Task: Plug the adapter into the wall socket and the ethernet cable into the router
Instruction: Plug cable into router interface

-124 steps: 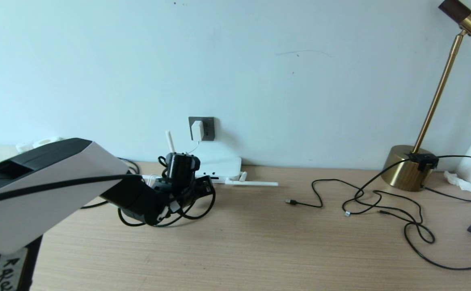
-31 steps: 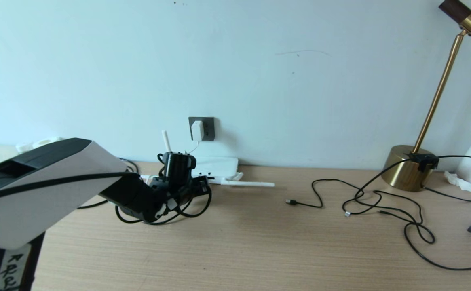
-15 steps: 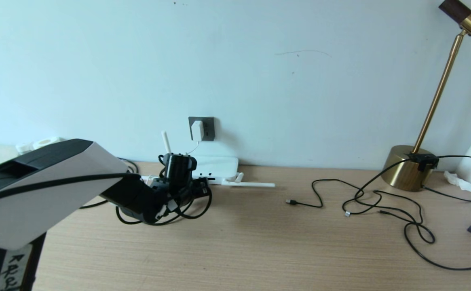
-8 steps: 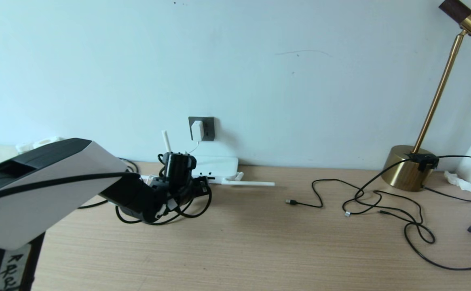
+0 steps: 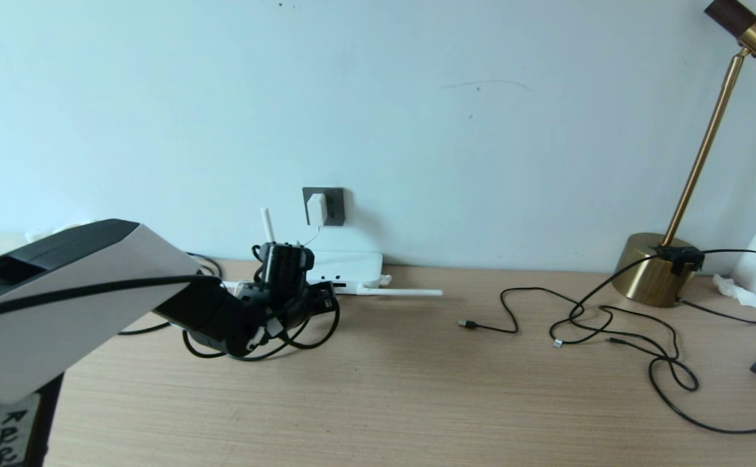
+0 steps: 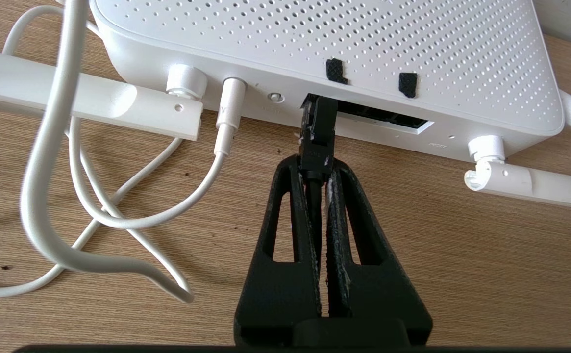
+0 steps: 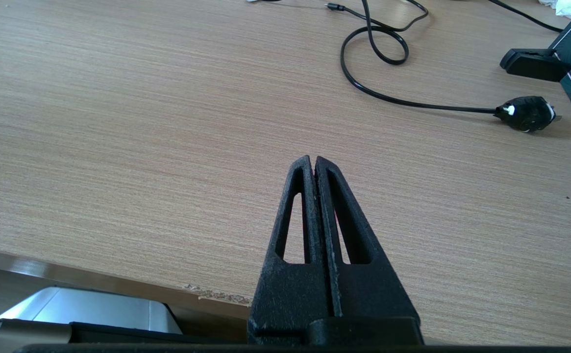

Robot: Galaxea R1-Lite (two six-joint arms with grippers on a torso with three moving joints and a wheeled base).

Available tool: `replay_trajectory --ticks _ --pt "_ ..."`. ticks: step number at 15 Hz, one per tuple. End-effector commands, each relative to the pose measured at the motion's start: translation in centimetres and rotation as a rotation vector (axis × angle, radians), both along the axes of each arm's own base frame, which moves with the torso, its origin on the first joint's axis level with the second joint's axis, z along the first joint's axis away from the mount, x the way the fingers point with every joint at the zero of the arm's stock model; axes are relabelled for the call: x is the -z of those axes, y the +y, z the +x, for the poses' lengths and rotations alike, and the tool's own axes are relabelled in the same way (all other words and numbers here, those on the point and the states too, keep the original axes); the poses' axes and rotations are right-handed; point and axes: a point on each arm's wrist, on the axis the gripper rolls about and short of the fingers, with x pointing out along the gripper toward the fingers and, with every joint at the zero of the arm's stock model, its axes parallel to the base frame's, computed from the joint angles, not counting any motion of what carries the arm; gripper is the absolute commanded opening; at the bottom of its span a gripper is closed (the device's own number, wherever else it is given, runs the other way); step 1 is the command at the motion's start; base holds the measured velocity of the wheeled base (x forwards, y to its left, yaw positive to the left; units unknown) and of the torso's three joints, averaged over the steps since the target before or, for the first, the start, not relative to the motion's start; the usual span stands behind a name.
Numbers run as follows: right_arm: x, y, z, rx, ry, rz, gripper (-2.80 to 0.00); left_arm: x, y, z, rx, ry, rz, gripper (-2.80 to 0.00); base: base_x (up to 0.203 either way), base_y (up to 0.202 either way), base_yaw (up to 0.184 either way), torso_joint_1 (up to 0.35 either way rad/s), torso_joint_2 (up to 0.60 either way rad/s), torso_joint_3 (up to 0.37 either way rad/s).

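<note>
The ethernet cable (image 6: 317,147) is pinched just behind its plug by the left gripper (image 6: 317,164), jaws clenched, so the plug is lined up with the router (image 6: 324,54) port ahead. The right gripper (image 7: 313,164), jaws closed empty, is parked over the worktop (image 7: 118,122).

A white router (image 6: 412,54) dotted with fine perforations is seen on a light wood-grain desk (image 5: 416,389); a black ethernet cable (image 6: 317,132), white adapter (image 5: 316,209), dark grey wall socket (image 5: 335,206) and brass lamp (image 5: 650,272) are shown.

One flat white perforated router (image 6: 314,44), four white stick antennas (image 5: 400,292), one white cube adapter (image 5: 316,209), one brass lamp (image 5: 689,194).
</note>
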Motion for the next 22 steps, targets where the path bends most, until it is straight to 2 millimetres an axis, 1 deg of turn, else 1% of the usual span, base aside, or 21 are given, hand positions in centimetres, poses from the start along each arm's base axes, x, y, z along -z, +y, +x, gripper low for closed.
replay_trajectory --ticks 1,9,14,18,22 --pt "0.0 0.0 0.0 -0.002 0.002 -0.001 -2.80 -0.1 0.0 0.0 -0.003 -0.004 -0.003 -2.80 0.000 0.000 0.000 0.000 0.00 0.000" --pt "0.0 0.0 0.0 -0.002 0.002 -0.001 -2.80 0.3 -0.1 0.2 -0.001 0.004 0.000 -2.80 0.000 0.000 0.000 0.000 0.00 0.000" --pt "0.0 0.0 0.0 -0.002 0.002 -0.001 -2.80 0.2 -0.2 0.7 -0.001 -0.006 -0.005 -2.80 0.000 0.000 0.000 0.000 0.00 0.000" --pt "0.0 0.0 0.0 -0.002 0.002 -0.001 -2.80 0.8 -0.1 0.9 -0.004 0.002 -0.002 -2.80 0.000 0.000 0.000 0.000 0.00 0.000" --pt "0.0 0.0 0.0 -0.002 0.002 -0.001 -2.80 0.7 0.0 1.1 -0.009 -0.001 -0.003 -2.80 0.000 0.000 0.000 0.000 0.00 0.000"
